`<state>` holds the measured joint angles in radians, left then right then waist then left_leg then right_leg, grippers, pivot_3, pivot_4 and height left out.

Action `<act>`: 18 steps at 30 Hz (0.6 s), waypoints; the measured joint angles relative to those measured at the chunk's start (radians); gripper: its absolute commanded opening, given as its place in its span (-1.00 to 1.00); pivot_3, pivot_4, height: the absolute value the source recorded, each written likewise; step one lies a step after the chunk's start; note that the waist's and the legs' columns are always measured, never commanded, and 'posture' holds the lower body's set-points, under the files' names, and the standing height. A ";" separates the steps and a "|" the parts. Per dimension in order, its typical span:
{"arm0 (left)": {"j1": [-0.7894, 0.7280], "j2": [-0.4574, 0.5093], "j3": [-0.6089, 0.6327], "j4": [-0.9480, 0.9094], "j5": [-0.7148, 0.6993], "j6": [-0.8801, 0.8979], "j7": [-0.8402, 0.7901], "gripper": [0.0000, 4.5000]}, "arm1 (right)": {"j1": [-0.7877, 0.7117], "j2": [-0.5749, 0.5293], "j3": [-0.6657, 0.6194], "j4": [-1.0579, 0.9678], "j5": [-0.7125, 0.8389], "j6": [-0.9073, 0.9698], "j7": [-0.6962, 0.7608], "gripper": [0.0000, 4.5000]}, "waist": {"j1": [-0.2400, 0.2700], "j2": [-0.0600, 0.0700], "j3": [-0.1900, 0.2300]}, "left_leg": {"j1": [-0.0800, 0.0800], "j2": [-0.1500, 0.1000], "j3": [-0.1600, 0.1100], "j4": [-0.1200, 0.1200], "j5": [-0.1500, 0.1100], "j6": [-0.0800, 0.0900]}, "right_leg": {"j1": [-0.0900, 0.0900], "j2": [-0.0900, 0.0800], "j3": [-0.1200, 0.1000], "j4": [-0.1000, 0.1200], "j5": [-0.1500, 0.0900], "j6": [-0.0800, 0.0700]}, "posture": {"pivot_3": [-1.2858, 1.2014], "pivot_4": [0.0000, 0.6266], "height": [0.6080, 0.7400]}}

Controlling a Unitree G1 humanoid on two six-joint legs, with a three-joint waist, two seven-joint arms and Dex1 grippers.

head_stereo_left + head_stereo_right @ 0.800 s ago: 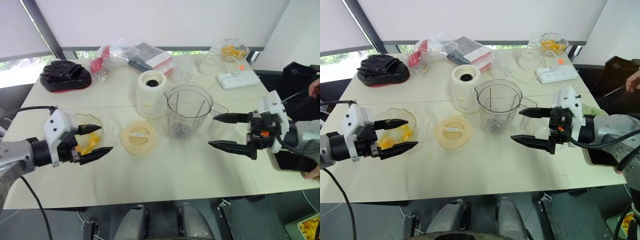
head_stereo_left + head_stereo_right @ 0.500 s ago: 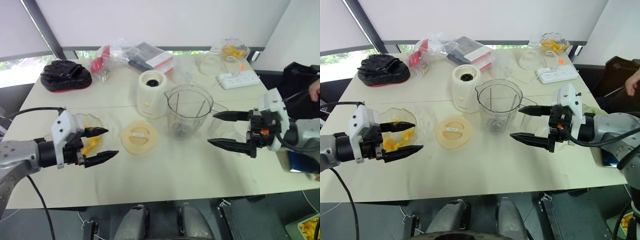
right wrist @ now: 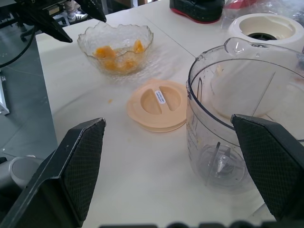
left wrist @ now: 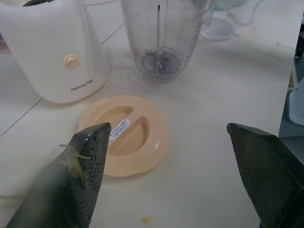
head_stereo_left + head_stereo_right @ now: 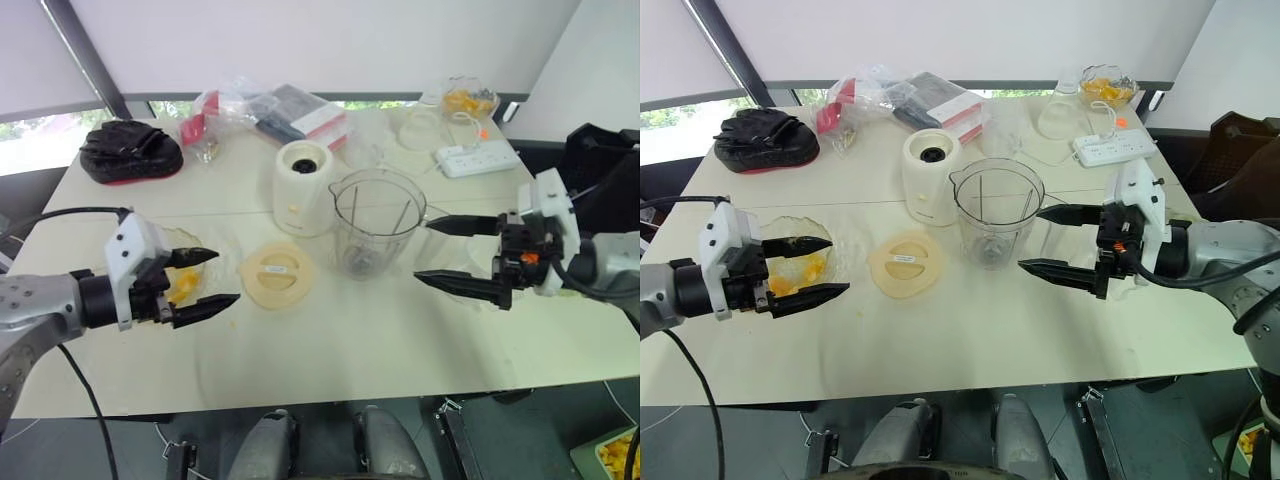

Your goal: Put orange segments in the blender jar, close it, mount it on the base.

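The blender jar (image 5: 377, 225) is seen upright and uncovered near the middle of the table (image 5: 350, 345), and its blade is visible at the bottom. The white base (image 5: 303, 187) is placed just beside the jar at its 10 o'clock, apart from it, with its socket left exposed. The peach-coloured lid (image 5: 277, 274) is laid flat on the table at the jar's 8 o'clock. At the lid's 9 o'clock, near it, a glass bowl (image 3: 142, 33) is set, and the orange segments (image 3: 114, 54) are held inside it. The left gripper (image 5: 225, 277) is spread wide with nothing between its fingers, which are pointed toward 3 o'clock. One finger is held over the bowl and the other past the bowl's 5 o'clock edge. A shred of pulp (image 4: 76, 159) is stuck to one finger. The right gripper (image 5: 422, 250) is held at the jar's 3 o'clock, also spread wide and empty, with its fingers pointed toward 9 o'clock. Its farther fingertip is brought close to the jar's side, though contact cannot be told. Along the far edge of the table, a power strip (image 5: 478, 158) is seen at the jar's 2 o'clock, a second bowl of orange pieces (image 5: 468, 100) beyond it, a heap of packets (image 5: 290, 110) at 11 o'clock, and a black pad (image 5: 130, 150) at 10 o'clock.
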<state>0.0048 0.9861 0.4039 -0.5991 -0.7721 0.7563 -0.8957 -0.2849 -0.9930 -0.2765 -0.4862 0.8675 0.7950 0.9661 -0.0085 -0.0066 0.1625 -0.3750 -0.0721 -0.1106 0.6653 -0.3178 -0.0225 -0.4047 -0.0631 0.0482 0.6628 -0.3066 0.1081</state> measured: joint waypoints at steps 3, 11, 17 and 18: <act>0.000 0.013 0.000 0.008 0.001 0.001 -0.007 0.83 | -0.001 0.014 0.008 0.000 0.000 -0.002 -0.008 0.97 | 0.000 0.000 0.000 | 0.000 0.000 0.000 0.000 0.000 0.000 | 0.000 0.000 0.000 0.000 0.000 0.000 | 0.03 -0.52 1.00; -0.005 0.063 0.000 0.066 0.021 -0.002 -0.055 0.83 | -0.009 0.046 0.036 -0.001 -0.001 -0.009 -0.032 0.97 | -0.001 0.000 0.001 | 0.000 0.000 0.000 0.000 0.000 0.000 | 0.000 0.000 0.000 0.000 0.000 0.000 | 0.03 -0.52 1.00; -0.128 0.255 -0.045 0.322 0.097 0.001 -0.178 0.83 | -0.013 0.114 0.083 -0.005 -0.030 -0.043 -0.067 0.97 | -0.002 0.001 0.002 | 0.000 0.000 0.000 0.000 0.000 0.000 | -0.001 0.000 0.000 0.000 0.000 0.000 | 0.03 -0.52 1.00; -0.139 0.265 -0.054 0.342 0.108 0.000 -0.186 0.83 | -0.012 0.119 0.088 -0.006 -0.034 -0.047 -0.070 0.97 | -0.003 0.001 0.003 | 0.000 0.000 0.000 -0.001 0.000 0.000 | -0.001 0.000 -0.001 0.000 0.000 0.000 | 0.03 -0.52 1.00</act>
<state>-0.1342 1.2506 0.3498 -0.2568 -0.6642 0.7564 -1.0817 -0.2971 -0.8739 -0.1881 -0.4923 0.8340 0.7477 0.8961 -0.0111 -0.0057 0.1651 -0.3754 -0.0722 -0.1103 0.6648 -0.3179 -0.0223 -0.4061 -0.0632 0.0476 0.6628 -0.3067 0.1081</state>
